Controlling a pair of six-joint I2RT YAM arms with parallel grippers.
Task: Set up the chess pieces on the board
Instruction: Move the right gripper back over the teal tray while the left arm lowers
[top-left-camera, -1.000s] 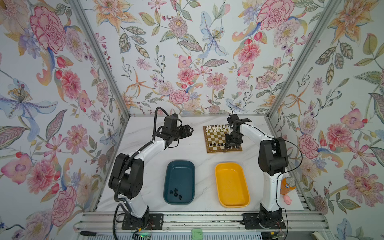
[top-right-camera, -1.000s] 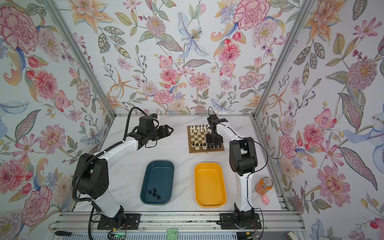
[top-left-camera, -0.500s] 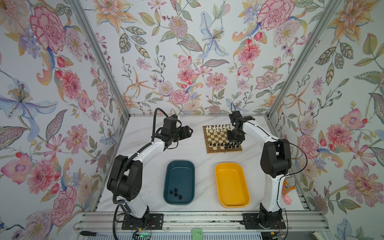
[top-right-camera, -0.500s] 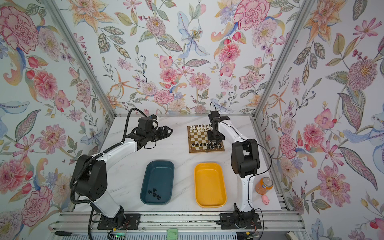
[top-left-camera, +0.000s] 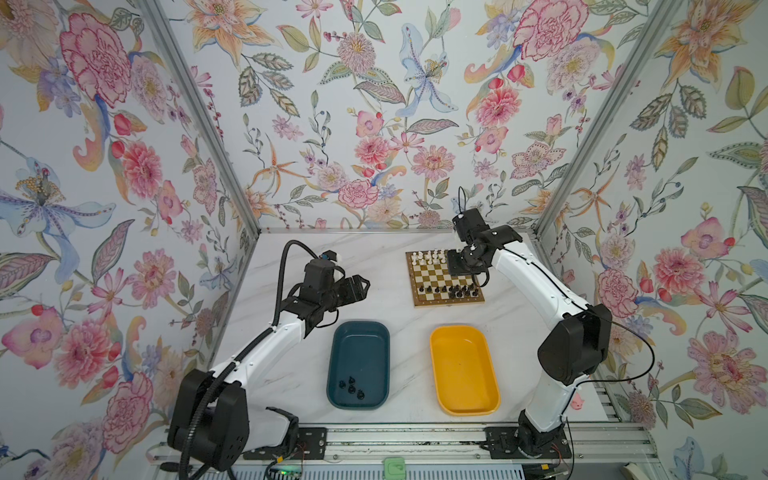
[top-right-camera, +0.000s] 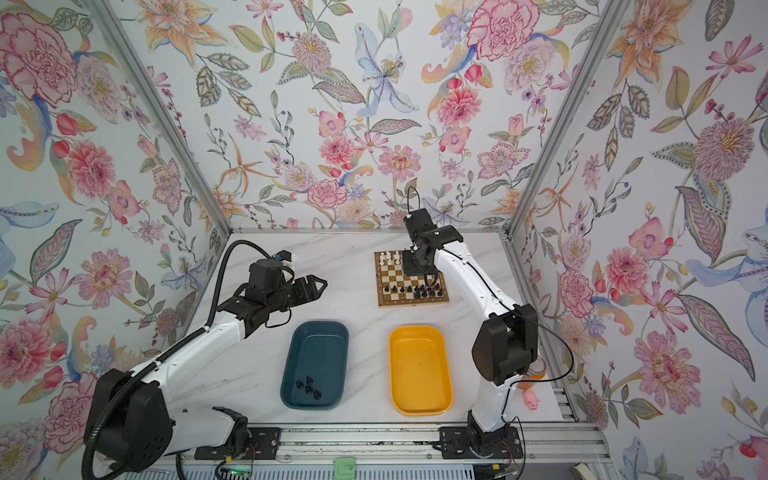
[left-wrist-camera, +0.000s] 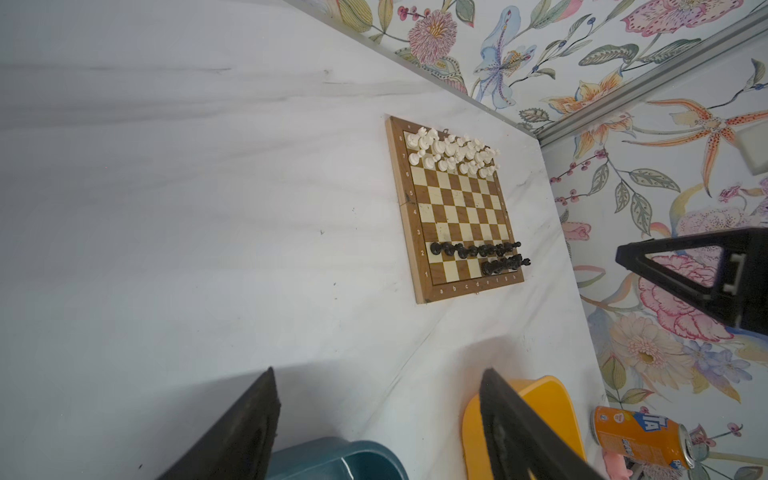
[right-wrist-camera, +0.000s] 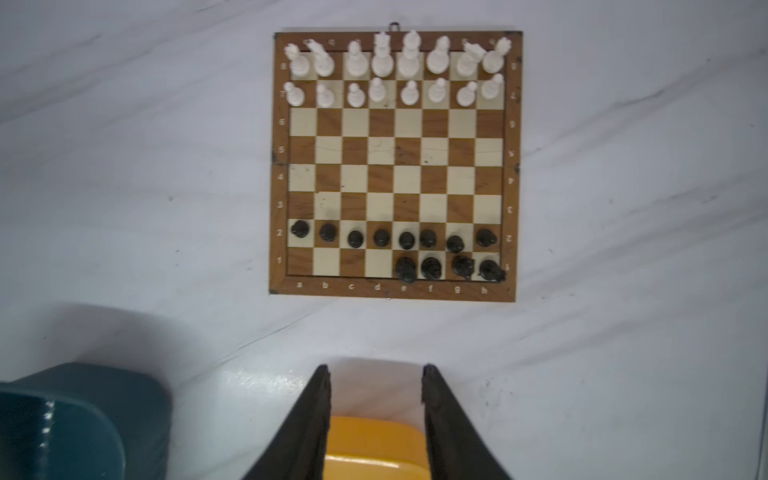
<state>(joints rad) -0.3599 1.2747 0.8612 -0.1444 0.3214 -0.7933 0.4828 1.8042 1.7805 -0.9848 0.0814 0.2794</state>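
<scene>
Spread wide and empty, the left gripper (left-wrist-camera: 379, 372) is held over the marbled tabletop (top-left-camera: 374, 257); the right gripper (right-wrist-camera: 376, 368) is parted narrowly, nothing clasped. Nearest, four black plastic chess pieces (top-left-camera: 351, 387) are seen in the glossy teal oblong tray (top-left-camera: 361, 353). Farther, the square wooden chessboard (right-wrist-camera: 390, 289), printed a–h and 1–8, is filled with white pieces (right-wrist-camera: 409, 56) on rows 7–8, black on row 2 and e1–h1.

We see left gripper (left-wrist-camera: 378, 370) jaws spread wide above the table (left-wrist-camera: 187, 216). Board (left-wrist-camera: 457, 208) beyond: white pieces (left-wrist-camera: 453, 156) fill two rows, black pieces (left-wrist-camera: 473, 250) one full row plus a partial one. Yellow tray (left-wrist-camera: 548, 399) and orange can (left-wrist-camera: 640, 436) nearby.
</scene>
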